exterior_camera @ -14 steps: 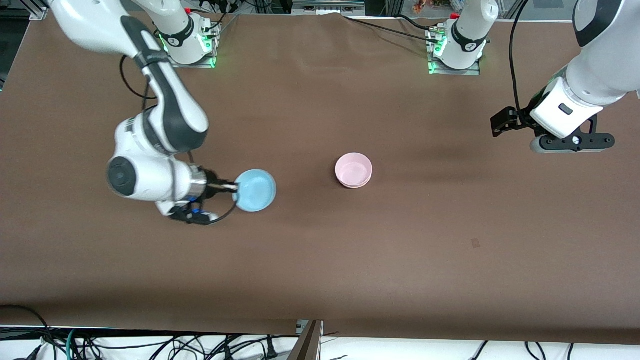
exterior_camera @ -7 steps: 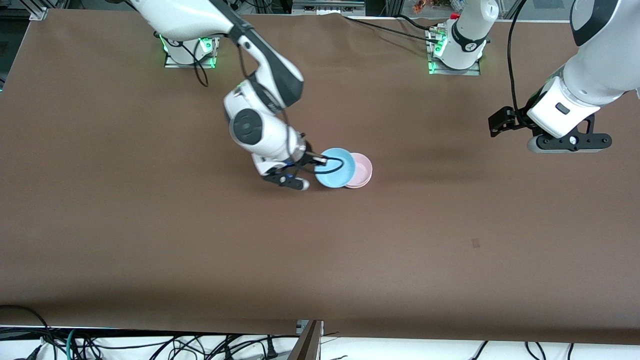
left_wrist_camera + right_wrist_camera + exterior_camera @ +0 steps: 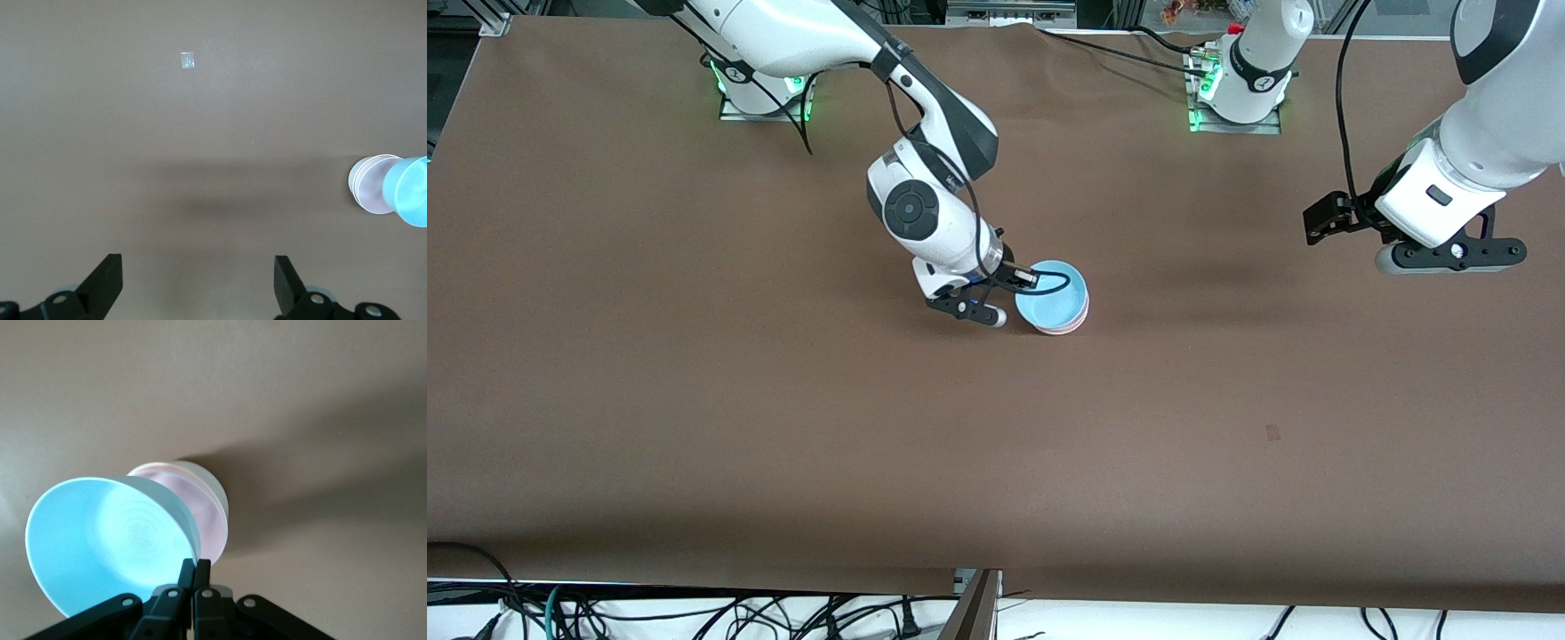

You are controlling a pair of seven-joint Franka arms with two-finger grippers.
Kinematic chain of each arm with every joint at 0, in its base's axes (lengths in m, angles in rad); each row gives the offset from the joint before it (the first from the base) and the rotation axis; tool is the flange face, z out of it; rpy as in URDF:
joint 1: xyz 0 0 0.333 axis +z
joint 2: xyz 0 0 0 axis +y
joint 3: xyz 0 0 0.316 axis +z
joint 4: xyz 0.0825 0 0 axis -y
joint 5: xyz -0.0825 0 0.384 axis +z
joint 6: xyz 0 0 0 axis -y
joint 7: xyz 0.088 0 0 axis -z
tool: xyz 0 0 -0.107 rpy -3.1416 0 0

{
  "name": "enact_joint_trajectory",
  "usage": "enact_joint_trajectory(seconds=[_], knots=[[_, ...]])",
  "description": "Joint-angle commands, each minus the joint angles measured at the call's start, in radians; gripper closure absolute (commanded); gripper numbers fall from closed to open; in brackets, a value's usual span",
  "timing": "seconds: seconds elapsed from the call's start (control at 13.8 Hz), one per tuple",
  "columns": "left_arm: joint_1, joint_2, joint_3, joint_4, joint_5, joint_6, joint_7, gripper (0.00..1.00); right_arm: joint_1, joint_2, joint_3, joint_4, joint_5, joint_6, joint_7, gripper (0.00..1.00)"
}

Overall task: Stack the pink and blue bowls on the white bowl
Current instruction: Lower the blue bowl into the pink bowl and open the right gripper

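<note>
The light blue bowl (image 3: 1054, 296) is held tilted by its rim in my right gripper (image 3: 1035, 278), right over the pink bowl (image 3: 1064, 327) in the middle of the table. In the right wrist view the right gripper (image 3: 195, 567) is shut on the blue bowl's (image 3: 107, 540) rim. The pink bowl (image 3: 205, 513) sits nested in the white bowl (image 3: 208, 479), of which only part of the rim and wall shows. My left gripper (image 3: 1319, 222) is open and empty in the air over the left arm's end of the table, waiting; its own view (image 3: 198, 283) shows both bowls far off.
A small tape mark (image 3: 1272, 433) lies on the brown table cover, nearer the front camera, toward the left arm's end. Cables hang below the table's near edge (image 3: 996, 591).
My right arm has carried the blue bowl from the right arm's end of the table to over the pink bowl. The left arm has barely moved.
</note>
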Motion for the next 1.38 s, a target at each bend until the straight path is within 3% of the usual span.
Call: enact_joint_trajectory(seconds=[0.0,1.3], knots=[[0.000,0.014,0.000,0.029,-0.007,-0.019,0.026,0.00,0.021,0.035,-0.011,0.006,-0.033,0.055,0.022,1.00],[-0.002,0.014,-0.001,0.029,-0.008,-0.019,0.026,0.00,0.050,0.061,-0.028,0.006,-0.042,0.095,0.042,1.00]])
